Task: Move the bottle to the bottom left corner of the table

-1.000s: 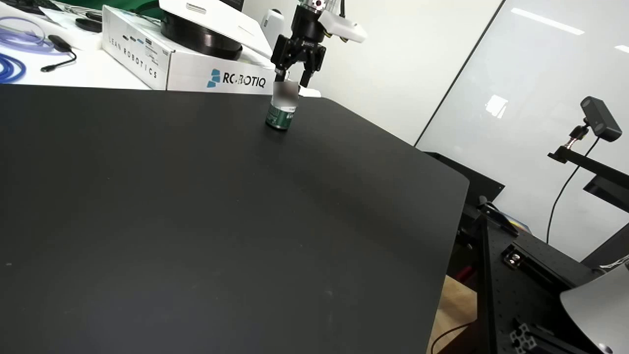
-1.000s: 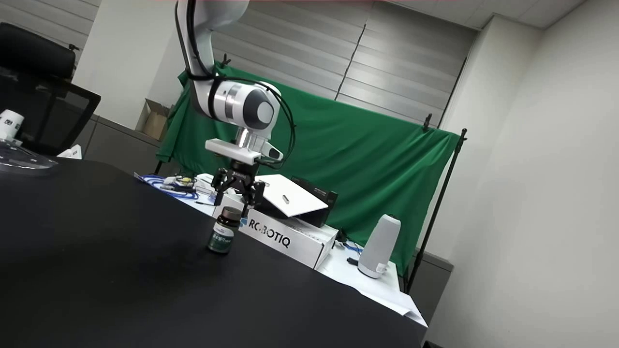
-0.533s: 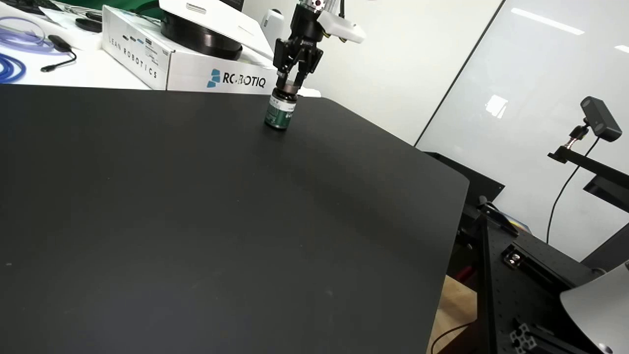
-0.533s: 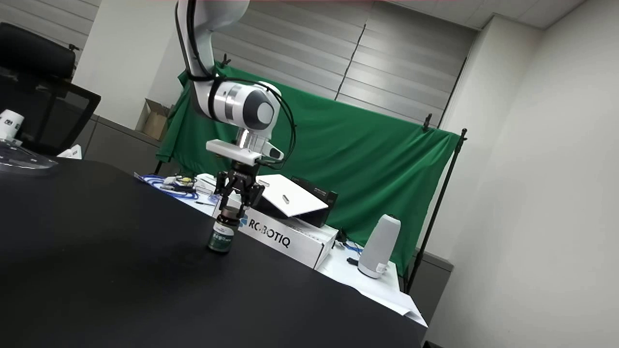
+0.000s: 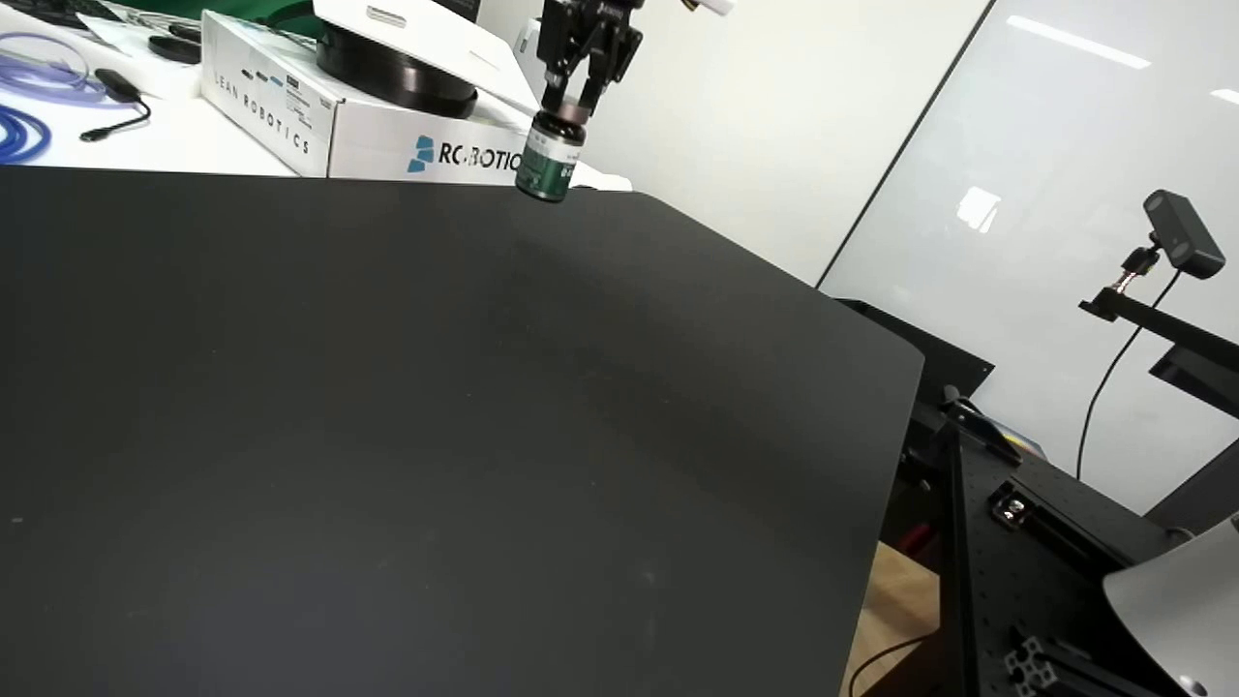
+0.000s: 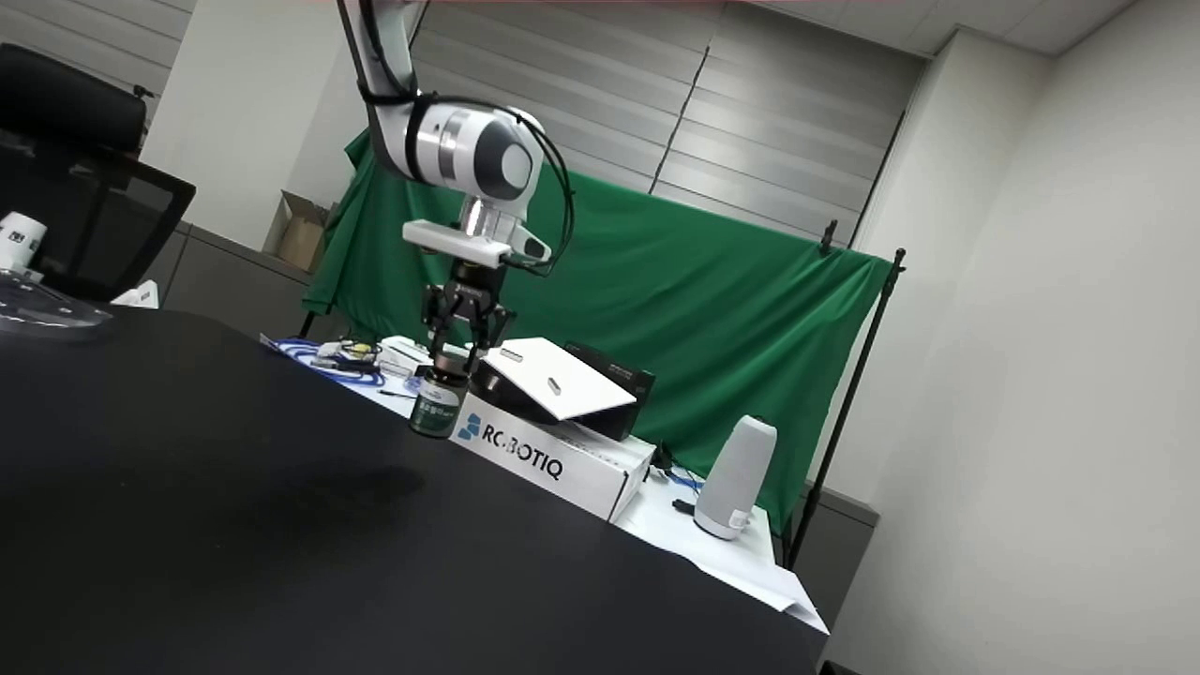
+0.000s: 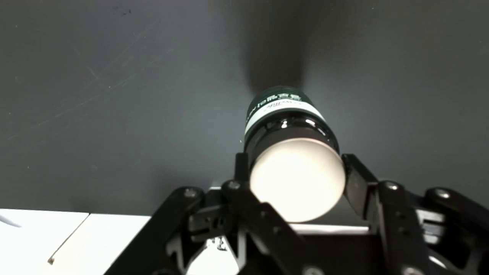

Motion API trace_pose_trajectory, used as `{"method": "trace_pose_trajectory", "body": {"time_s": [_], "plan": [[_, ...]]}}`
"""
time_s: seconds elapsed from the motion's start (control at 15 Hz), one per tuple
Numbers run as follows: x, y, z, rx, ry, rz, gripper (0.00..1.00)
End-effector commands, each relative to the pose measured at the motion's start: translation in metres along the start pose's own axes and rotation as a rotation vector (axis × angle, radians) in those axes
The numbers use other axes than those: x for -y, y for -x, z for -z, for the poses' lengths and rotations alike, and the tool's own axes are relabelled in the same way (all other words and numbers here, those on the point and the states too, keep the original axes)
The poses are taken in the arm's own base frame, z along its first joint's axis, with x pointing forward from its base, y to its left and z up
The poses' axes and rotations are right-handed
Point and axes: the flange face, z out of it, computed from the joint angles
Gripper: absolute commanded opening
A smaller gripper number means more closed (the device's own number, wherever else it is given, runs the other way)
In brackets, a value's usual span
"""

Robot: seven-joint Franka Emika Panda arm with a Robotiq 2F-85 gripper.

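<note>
The small dark bottle (image 5: 548, 163) with its green-and-white label hangs above the far edge of the black table (image 5: 436, 436). My gripper (image 5: 571, 105) is shut on its cap from above, one finger on each side. In an exterior view the bottle (image 6: 437, 405) is slightly tilted, its base off the tabletop and a shadow below it. The wrist view shows the cap bright and washed out between the fingertips (image 7: 241, 166), with the bottle's label (image 7: 282, 105) facing away beyond it. The bottle's bottom is hidden in that view.
Behind the table's far edge stands a white Robotiq box (image 5: 426, 150) with a white panel (image 6: 558, 378) on top. Blue cables (image 5: 19, 136) lie on the white surface beside it. A camera on a bracket (image 5: 1183, 232) stands off the table's side.
The open gripper came down around the cap and shut on it. Gripper and bottle have since risen together, so the bottle that stood on the table is now in the air.
</note>
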Motion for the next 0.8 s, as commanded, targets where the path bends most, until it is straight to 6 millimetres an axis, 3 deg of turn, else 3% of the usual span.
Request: {"method": "trace_pose_trajectory", "body": {"time_s": [0.0,0.33,0.73], "plan": [[0.026,0.007,0.055,-0.016,-0.016,0.058,0.36],[0.110,0.025,0.086,-0.012,-0.060,0.206,0.36],[0.239,0.091,0.089,0.033,-0.116,0.461,0.36]]}}
